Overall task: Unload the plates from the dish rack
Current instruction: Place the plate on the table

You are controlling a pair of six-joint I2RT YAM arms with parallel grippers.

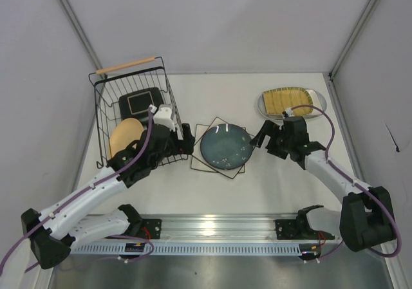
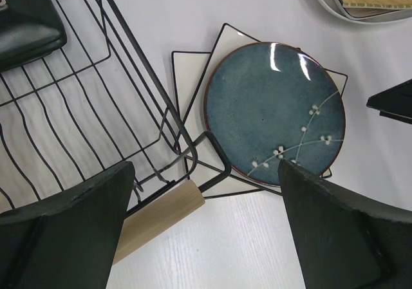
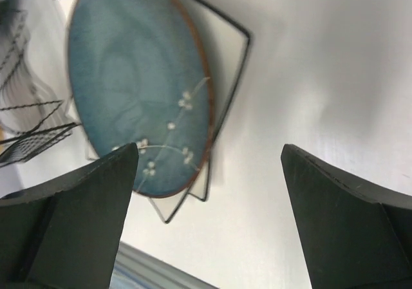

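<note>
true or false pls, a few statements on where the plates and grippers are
1. The teal plate lies on the square plates, outside the rack. True.
2. The tan plate is out on the table. False: it stands inside the rack.
3. The right gripper grips the teal plate. False: it is open and empty, beside that plate.
4. The mustard plate rests on a round plate. True.
5. The left gripper is shut. False: it is open, by the rack's near corner.
</note>
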